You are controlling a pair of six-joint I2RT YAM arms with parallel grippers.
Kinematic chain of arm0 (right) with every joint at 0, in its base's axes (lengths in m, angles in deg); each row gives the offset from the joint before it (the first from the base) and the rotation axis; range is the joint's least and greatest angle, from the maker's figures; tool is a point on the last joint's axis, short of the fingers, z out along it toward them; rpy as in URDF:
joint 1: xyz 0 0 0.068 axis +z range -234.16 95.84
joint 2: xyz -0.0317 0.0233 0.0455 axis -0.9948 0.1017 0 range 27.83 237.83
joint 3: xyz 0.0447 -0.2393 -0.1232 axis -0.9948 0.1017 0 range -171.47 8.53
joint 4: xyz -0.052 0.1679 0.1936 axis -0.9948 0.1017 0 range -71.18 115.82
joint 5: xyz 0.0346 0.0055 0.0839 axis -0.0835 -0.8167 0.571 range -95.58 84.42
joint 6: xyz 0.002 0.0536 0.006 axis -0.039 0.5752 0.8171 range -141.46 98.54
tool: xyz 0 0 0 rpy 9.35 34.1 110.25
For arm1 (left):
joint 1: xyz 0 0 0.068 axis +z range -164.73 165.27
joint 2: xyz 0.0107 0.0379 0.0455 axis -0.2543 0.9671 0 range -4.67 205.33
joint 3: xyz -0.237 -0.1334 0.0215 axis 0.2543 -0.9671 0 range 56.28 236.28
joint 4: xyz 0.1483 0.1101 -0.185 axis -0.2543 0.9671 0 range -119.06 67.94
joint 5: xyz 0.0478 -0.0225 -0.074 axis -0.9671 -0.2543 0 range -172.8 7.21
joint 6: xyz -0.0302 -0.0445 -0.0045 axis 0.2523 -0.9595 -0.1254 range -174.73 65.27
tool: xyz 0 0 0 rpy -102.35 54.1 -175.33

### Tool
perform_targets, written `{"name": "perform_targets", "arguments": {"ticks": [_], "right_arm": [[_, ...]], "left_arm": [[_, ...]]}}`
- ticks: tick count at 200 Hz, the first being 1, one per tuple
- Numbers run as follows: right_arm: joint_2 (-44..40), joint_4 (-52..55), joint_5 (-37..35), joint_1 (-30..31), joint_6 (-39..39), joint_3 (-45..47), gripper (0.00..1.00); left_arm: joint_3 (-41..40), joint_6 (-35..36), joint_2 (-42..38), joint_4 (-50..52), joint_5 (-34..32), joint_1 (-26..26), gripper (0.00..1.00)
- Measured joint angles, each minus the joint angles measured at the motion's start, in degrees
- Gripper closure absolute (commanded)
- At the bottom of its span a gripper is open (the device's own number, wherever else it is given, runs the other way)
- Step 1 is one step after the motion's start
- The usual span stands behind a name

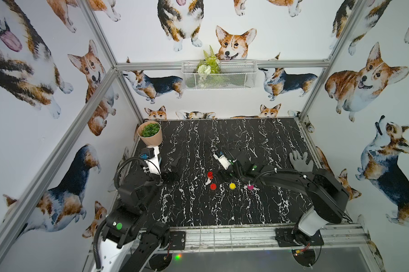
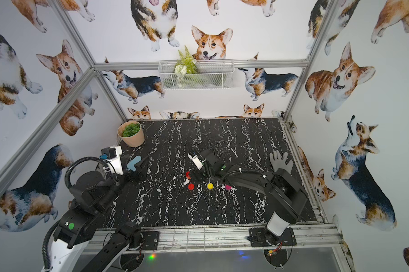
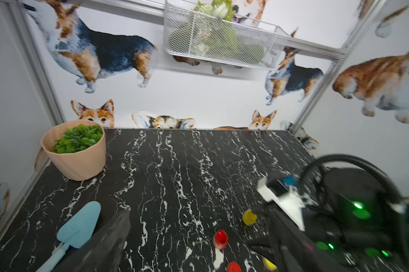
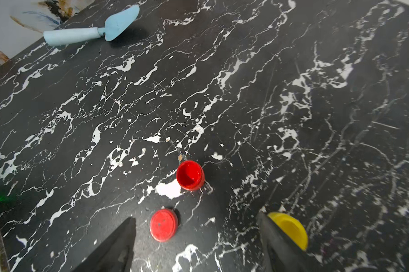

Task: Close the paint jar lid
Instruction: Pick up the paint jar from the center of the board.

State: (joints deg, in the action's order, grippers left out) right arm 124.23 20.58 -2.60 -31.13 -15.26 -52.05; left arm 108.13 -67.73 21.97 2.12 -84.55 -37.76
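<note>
**A:** How did the right hand (image 4: 196,216) stand?

**B:** Spread and empty, low over the desk (image 4: 246,70). The red lid (image 4: 163,225) lay flat between its fingertips, just beside the open red jar (image 4: 190,175).

**A:** The hazards?

**B:** One finger crowded an open yellow jar (image 4: 290,229) and could shove it. The thin lid might skid from the pinch. The red jar could tip, unbraced: the left hand (image 1: 173,169), spread and empty, stood well apart.

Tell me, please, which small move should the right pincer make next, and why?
Probably lower the right pincer over the red lid and shut on it: the lid lies loose between the open fingers, and the red jar beside it stands uncovered.
</note>
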Motion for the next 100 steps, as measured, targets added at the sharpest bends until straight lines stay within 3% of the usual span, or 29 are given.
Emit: {"name": "perform_targets", "arguments": {"ticks": [35, 100], "right_arm": [[8.15, 4.42, -2.67, 2.93, 0.33, -8.94, 0.25], [13.40, 9.55, -6.51, 3.98, 2.75, -12.79, 0.31]], "left_arm": [[1.05, 0.61, -2.78, 7.28, 8.72, -0.02, 0.06], [1.36, 0.79, -5.90, 10.75, 9.70, -0.04, 0.06]]}}
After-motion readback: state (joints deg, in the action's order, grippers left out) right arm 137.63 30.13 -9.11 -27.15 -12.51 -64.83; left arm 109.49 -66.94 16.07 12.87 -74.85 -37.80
